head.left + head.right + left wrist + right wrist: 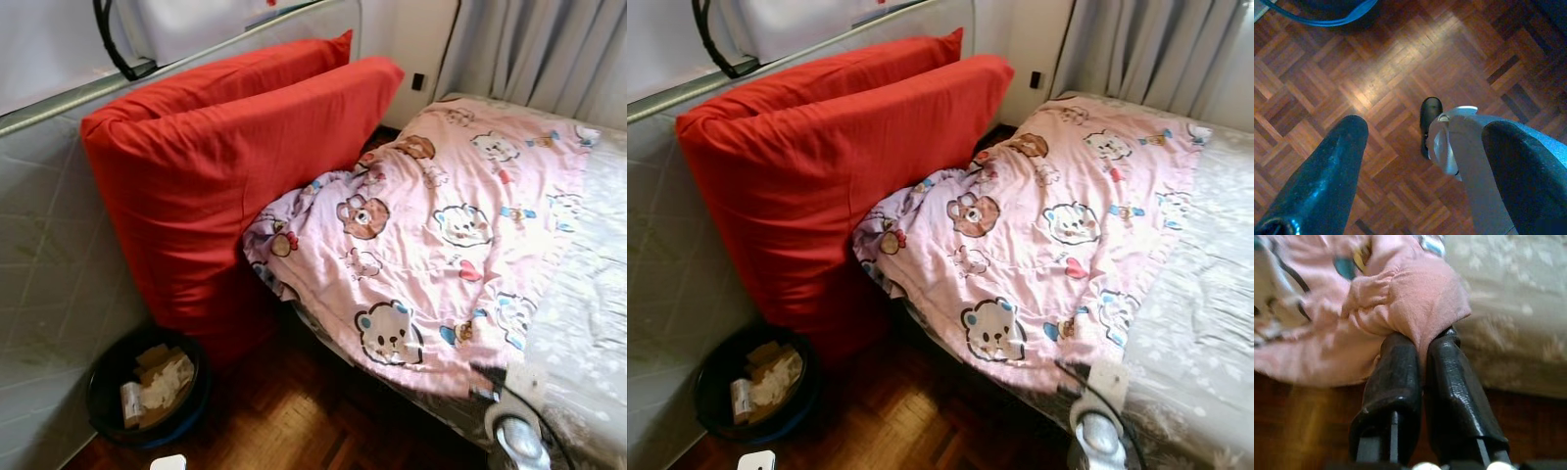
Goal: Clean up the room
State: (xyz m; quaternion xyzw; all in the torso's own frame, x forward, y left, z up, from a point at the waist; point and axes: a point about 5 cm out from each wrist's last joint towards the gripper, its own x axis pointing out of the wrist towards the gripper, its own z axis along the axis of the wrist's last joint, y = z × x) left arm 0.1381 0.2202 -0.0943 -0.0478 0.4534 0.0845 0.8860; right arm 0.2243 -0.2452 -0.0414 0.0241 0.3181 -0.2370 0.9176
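Right wrist view shows the right gripper pinched tight on a fold of the pink blanket — the cloth bunches out between the two black fingers, with the pale bed sheet beyond and dark floor below. From the head views, the blanket, printed with cartoon bears, lies across the bed's near side and hangs over its edge toward the floor. A silver arm shows at that edge, near the bed's front corner. A red cushion, folded double, stands on edge against the quilted mattress that leans on the wall, touching the blanket's upper end. A dark bin holding paper scraps sits on the parquet floor at the cushion's foot.

Left wrist view — the left gripper hangs over the parquet with its fingers spread wide, holding nothing.
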